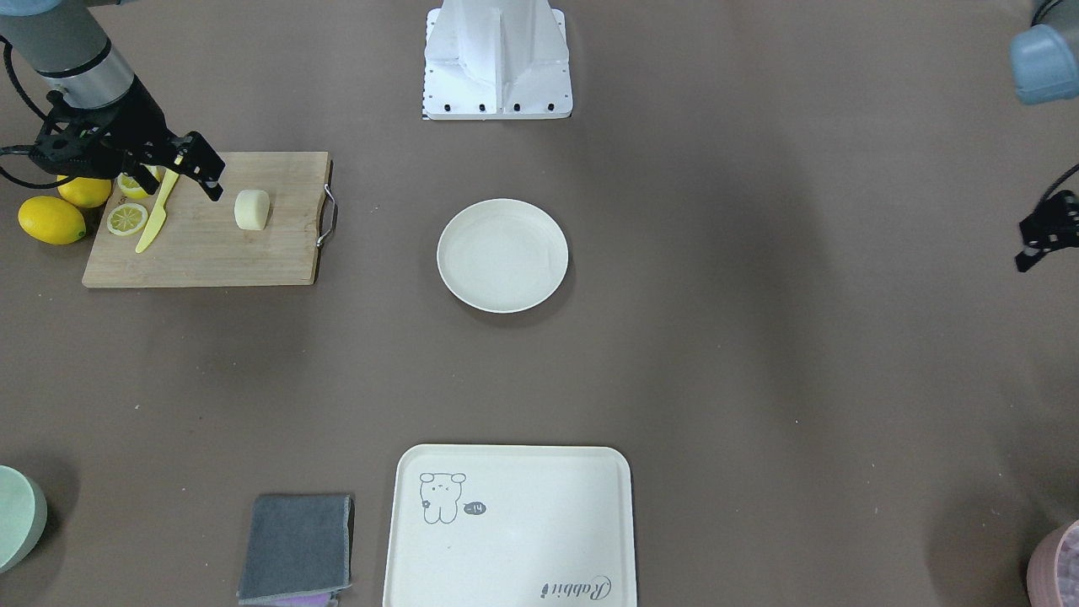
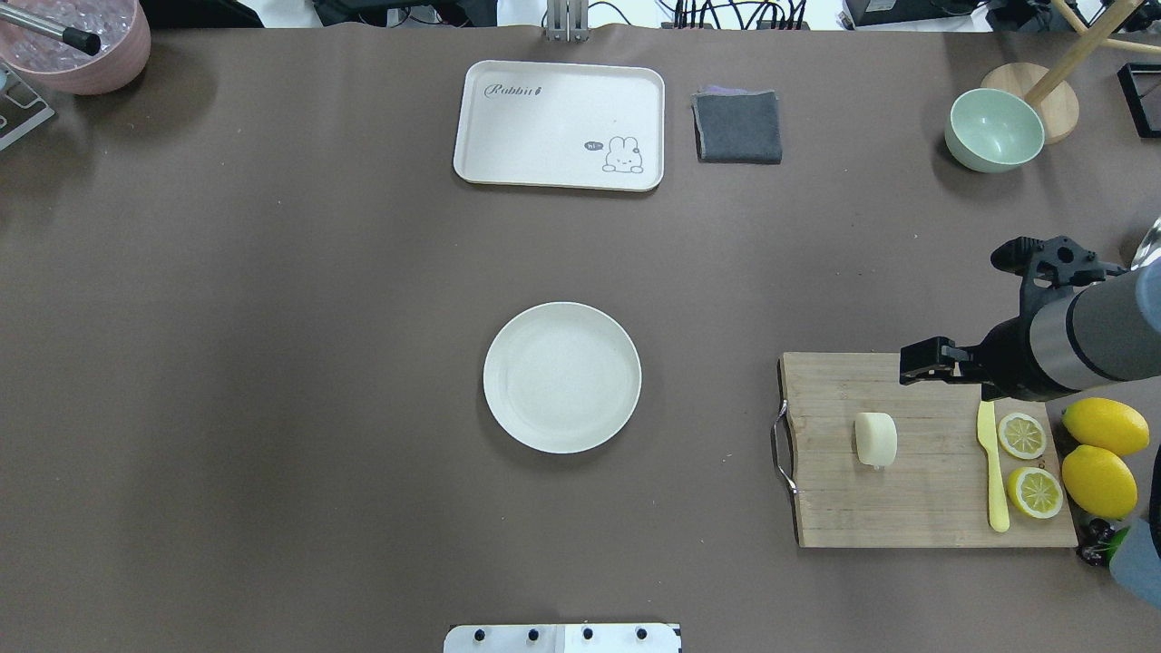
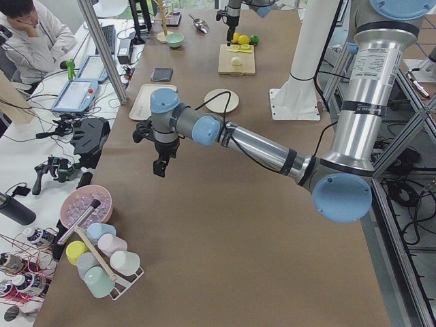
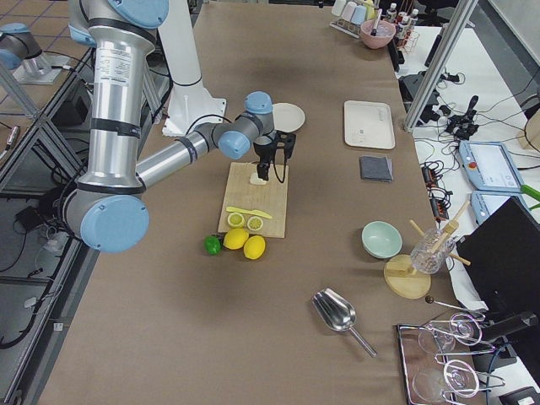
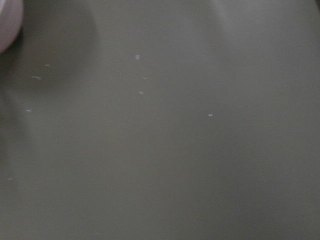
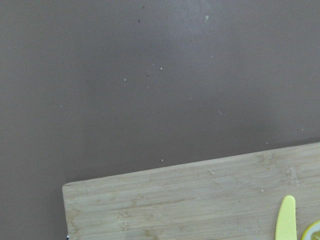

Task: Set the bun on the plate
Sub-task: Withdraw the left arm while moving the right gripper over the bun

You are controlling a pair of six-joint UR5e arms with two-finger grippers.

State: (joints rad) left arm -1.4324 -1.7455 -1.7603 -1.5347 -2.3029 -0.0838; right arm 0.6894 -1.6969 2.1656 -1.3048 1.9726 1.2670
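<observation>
The bun (image 2: 876,440) (image 1: 252,209) is a pale cream lump lying on a wooden cutting board (image 2: 907,508) at the table's right. The plate (image 2: 561,377) (image 1: 502,255), round and off-white, sits bare at the table's middle, well apart from the bun. My right gripper (image 2: 921,363) (image 1: 202,173) hangs over the board's far edge, just above and beside the bun, with its fingers apart and nothing between them. My left gripper (image 1: 1045,236) (image 3: 160,163) hovers over bare table far to the left; its fingers are too small to judge.
On the board lie a yellow knife (image 2: 995,472) and two lemon slices (image 2: 1022,435), with whole lemons (image 2: 1102,453) beside it. A cream tray (image 2: 558,122), grey cloth (image 2: 736,127), green bowl (image 2: 993,130) and pink bowl (image 2: 82,41) line the far edge.
</observation>
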